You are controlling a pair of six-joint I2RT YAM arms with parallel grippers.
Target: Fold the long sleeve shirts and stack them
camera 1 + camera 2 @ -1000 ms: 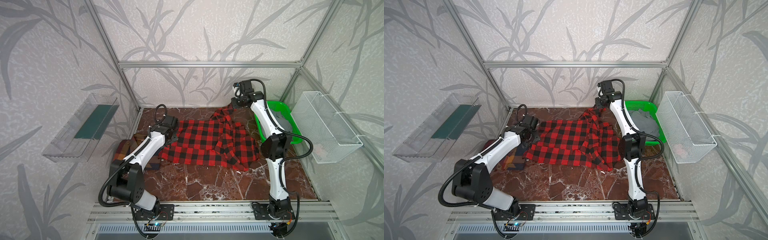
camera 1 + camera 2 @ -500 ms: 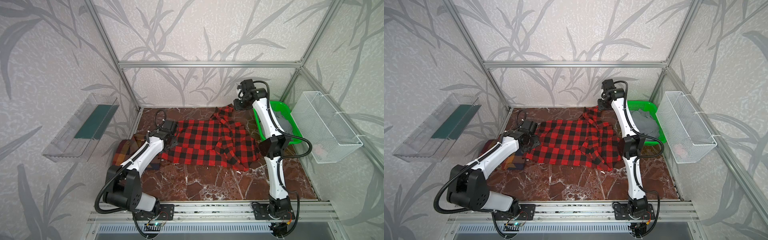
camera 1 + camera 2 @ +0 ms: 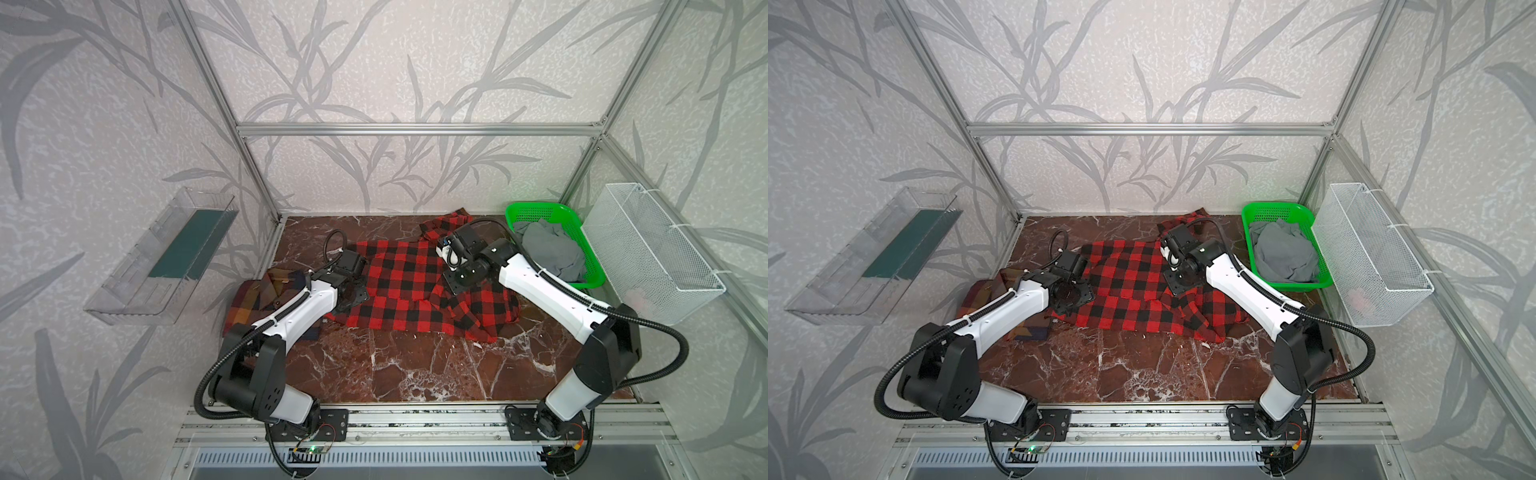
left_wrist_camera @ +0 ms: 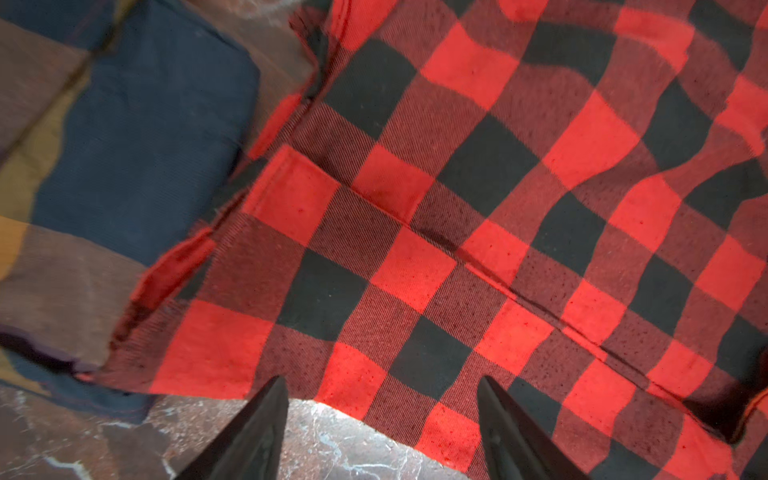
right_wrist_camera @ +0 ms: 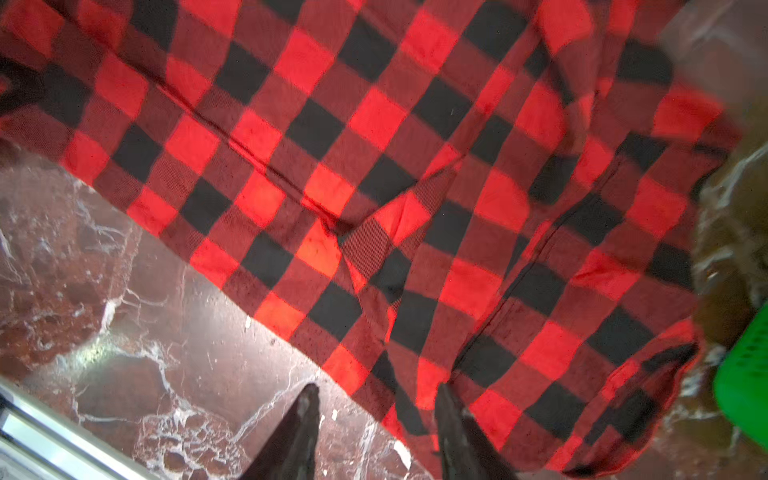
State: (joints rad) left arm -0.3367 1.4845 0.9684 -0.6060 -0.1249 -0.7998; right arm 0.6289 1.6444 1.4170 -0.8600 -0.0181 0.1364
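Note:
The red-and-black checked long sleeve shirt (image 3: 399,291) (image 3: 1129,286) lies spread on the marble table, its right side rumpled and one part reaching toward the back wall. The brown plaid shirt (image 3: 257,299) (image 3: 980,295) lies at the left, partly under my left arm. My left gripper (image 3: 353,297) (image 3: 1071,297) hovers open over the red shirt's left edge. In the left wrist view the gripper (image 4: 382,380) spans the hem of the red shirt (image 4: 457,208), beside the plaid shirt (image 4: 124,145). My right gripper (image 3: 461,280) (image 3: 1179,282) hangs open and empty above the red shirt (image 5: 374,166), fingers apart (image 5: 377,388) over its hem.
A green basket (image 3: 515,210) (image 3: 1254,212) holding grey cloth stands at the back right, its corner (image 5: 744,374) in the right wrist view. A white wire basket (image 3: 652,253) hangs on the right wall. A clear tray (image 3: 166,257) hangs on the left wall. Bare marble (image 3: 415,365) lies in front.
My right gripper has let go of the red shirt's raised back part and come down forward over the shirt; that cloth has dropped onto the table. My left gripper shifted slightly forward.

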